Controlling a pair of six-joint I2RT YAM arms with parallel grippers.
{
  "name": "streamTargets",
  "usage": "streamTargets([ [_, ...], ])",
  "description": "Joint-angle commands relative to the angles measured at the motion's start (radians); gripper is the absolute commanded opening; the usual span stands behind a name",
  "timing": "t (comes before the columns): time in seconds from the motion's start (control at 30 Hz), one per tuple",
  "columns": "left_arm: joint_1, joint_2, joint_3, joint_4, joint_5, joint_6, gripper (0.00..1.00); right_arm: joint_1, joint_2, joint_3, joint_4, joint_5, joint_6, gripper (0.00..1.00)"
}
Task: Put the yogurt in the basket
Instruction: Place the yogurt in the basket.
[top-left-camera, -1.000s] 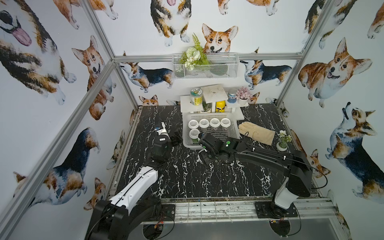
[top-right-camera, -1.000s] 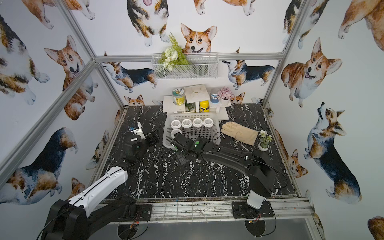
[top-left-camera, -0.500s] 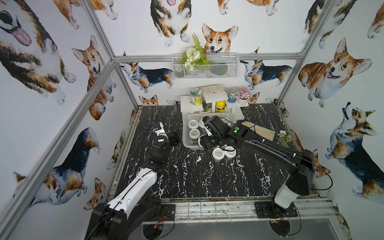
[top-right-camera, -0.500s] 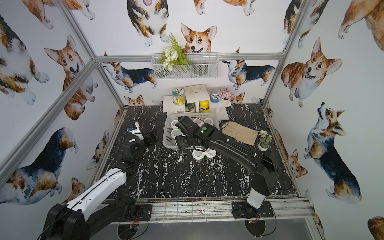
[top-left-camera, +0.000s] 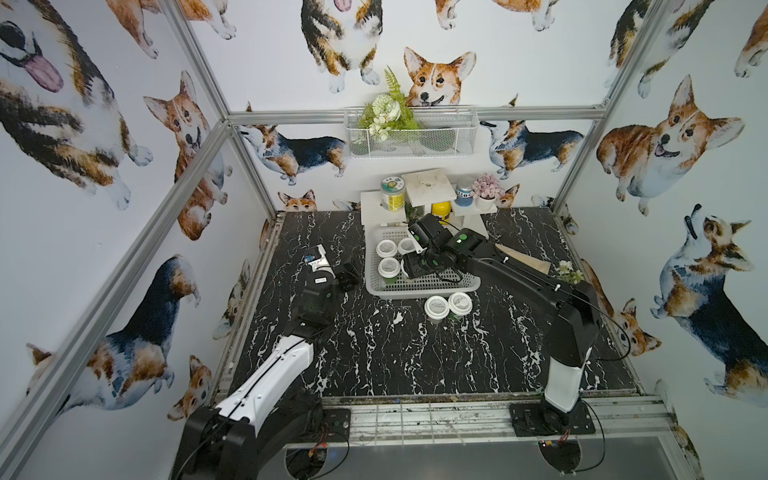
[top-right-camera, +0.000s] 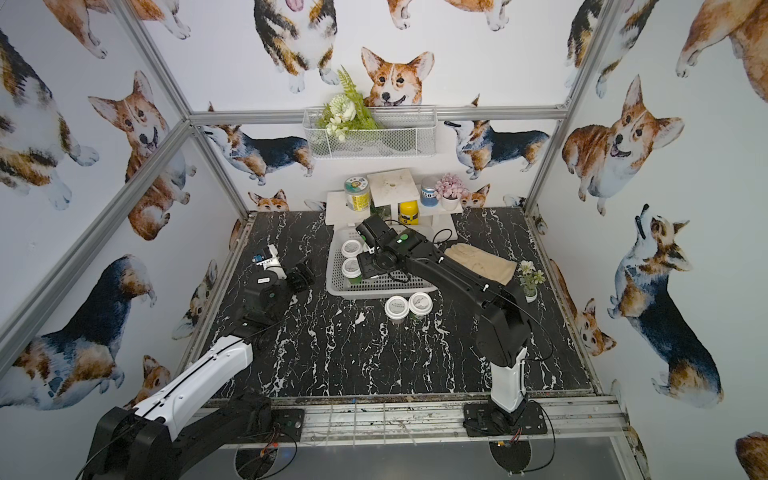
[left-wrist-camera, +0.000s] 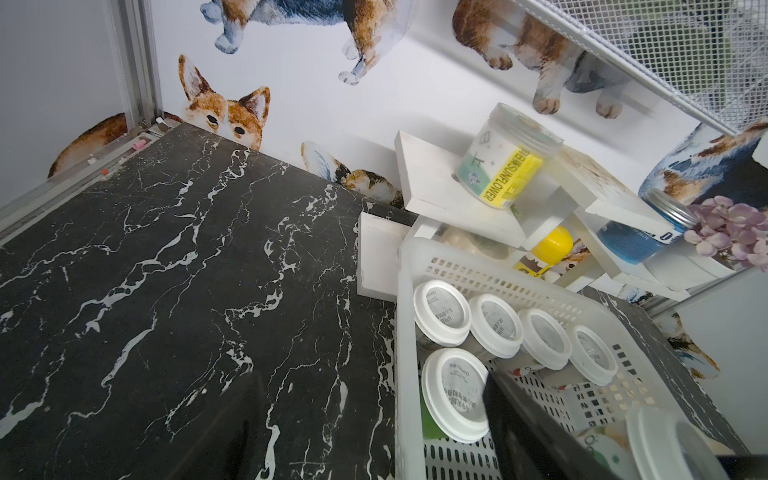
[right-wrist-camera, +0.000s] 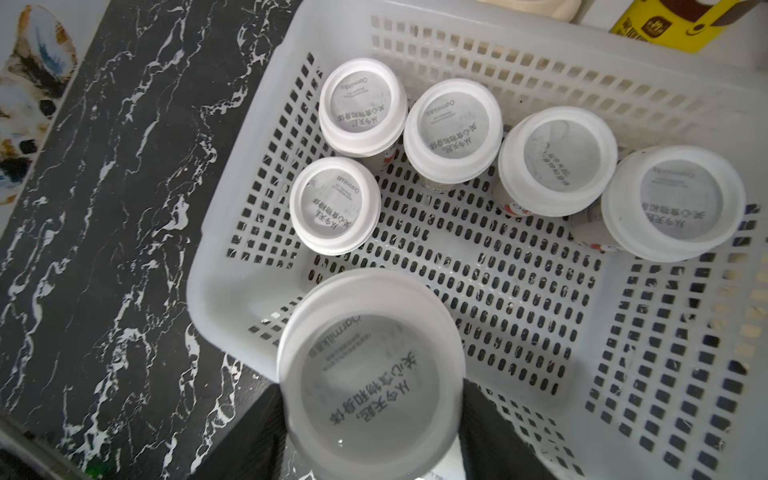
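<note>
The white slotted basket (top-left-camera: 419, 289) (top-right-camera: 374, 291) (right-wrist-camera: 498, 25) stands at the back middle of the black marble table. Several yogurt cups with white lids stand in it, four in a back row (right-wrist-camera: 453, 129) and one in front of them (right-wrist-camera: 334, 205). My right gripper (right-wrist-camera: 370, 415) (top-left-camera: 409, 266) is shut on another yogurt (right-wrist-camera: 370, 374), held above the basket's near left corner. Two more yogurts (top-left-camera: 437, 307) (top-left-camera: 459, 303) stand on the table just in front of the basket. My left gripper (top-left-camera: 349, 274) (left-wrist-camera: 374, 449) hangs open and empty beside the basket's left wall (left-wrist-camera: 405, 332).
Behind the basket a white stepped shelf (top-left-camera: 382, 208) carries a yellow-labelled jar (top-left-camera: 392, 194), a yellow bottle (top-left-camera: 441, 211), a blue can and a pink flower pot. A beige glove (top-right-camera: 478, 262) and a small flower pot (top-right-camera: 528, 282) lie right of the basket. A wire-mesh basket (top-left-camera: 411, 133) hangs on the back wall.
My right gripper has carried a yogurt from the table in front of the basket to over the basket, uncovering the two cups on the table. The left arm has barely moved.
</note>
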Motion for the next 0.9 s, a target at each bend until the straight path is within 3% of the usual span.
streamTargets([
  [0.0,0.002,0.008,0.015,0.024,0.015,0.005,0.88,-0.004,0.037,0.019,0.016,0.025,-0.014,0.66],
  [0.87,0.001,0.009,0.022,0.009,0.022,0.012,0.88,-0.046,0.217,0.104,0.022,0.114,-0.015,0.65],
])
